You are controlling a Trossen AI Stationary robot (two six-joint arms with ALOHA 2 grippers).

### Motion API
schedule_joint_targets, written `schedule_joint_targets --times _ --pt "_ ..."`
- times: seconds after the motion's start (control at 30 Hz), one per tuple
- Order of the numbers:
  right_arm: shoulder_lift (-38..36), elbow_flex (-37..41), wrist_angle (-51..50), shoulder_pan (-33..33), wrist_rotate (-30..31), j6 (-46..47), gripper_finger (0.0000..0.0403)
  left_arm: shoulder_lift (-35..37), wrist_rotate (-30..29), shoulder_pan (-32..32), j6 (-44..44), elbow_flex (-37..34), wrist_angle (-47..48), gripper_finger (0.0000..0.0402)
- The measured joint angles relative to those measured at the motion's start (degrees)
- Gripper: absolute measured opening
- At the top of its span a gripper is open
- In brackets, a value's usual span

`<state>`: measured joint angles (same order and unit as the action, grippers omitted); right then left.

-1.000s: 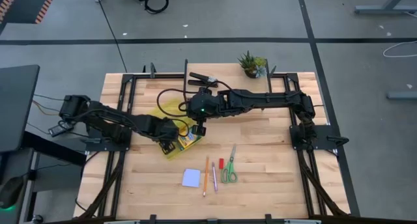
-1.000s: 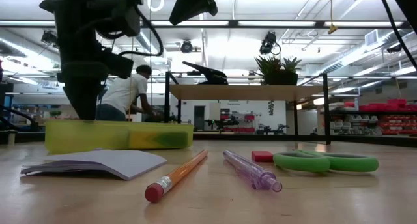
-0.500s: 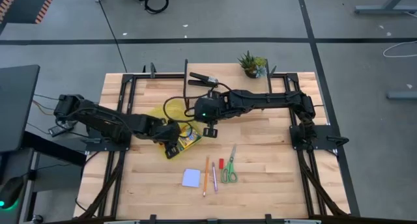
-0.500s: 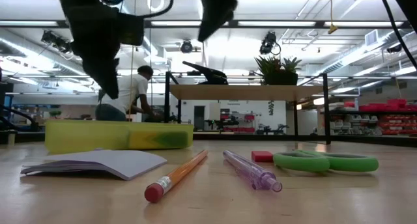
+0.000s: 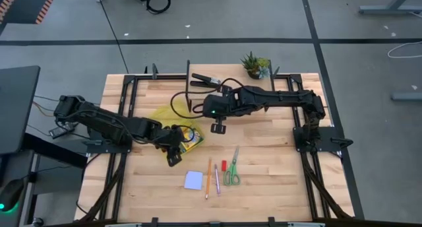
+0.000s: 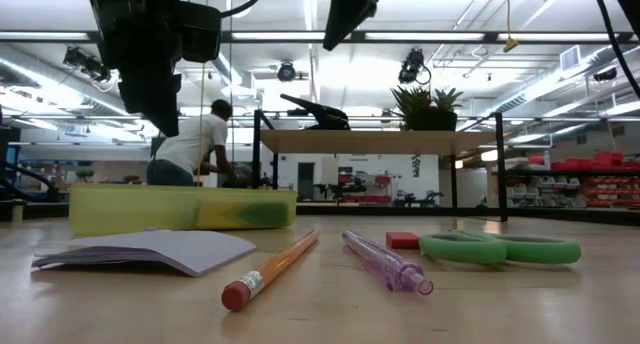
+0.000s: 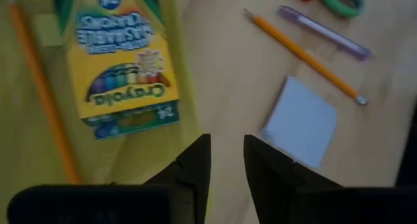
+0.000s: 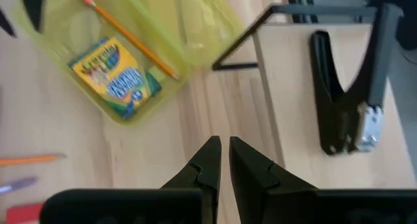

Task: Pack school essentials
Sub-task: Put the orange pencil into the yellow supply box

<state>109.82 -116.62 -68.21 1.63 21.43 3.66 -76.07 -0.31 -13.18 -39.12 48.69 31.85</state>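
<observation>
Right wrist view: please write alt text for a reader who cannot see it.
The right gripper, fingers nearly closed and empty, hangs above the wooden table. Beyond it lies a translucent yellow-green case holding a crayon box and an orange pencil. A black stapler lies off to one side.

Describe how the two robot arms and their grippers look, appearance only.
Both arms are dark, jointed and matte. The right arm carries looping black cables and a small green light near its wrist. The left arm is also black and segmented. The left gripper and right gripper each end in two black, wedge-shaped jaws with angular tips.
</observation>
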Motion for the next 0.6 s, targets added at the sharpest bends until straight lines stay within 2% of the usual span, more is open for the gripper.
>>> schedule_joint_targets --times 0.37,0.5,0.6 --pt "-0.7 0.6 -2.3 0.0 4.1 1.3 0.0039 0.0 0.7 -3.2 -0.3 0.0 -1.5 0.0091" --pt "-1.6 5.5 -0.2 0.0 4.0 2.1 0.0039 0.0 0.7 -3.8 -0.3 0.0 -2.8 0.0093" --pt "-5.2 12.4 4.3 0.1 3.0 3.6 0.0039 0.0 0.6 -4.3 -0.3 0.0 -3.7 0.0091"
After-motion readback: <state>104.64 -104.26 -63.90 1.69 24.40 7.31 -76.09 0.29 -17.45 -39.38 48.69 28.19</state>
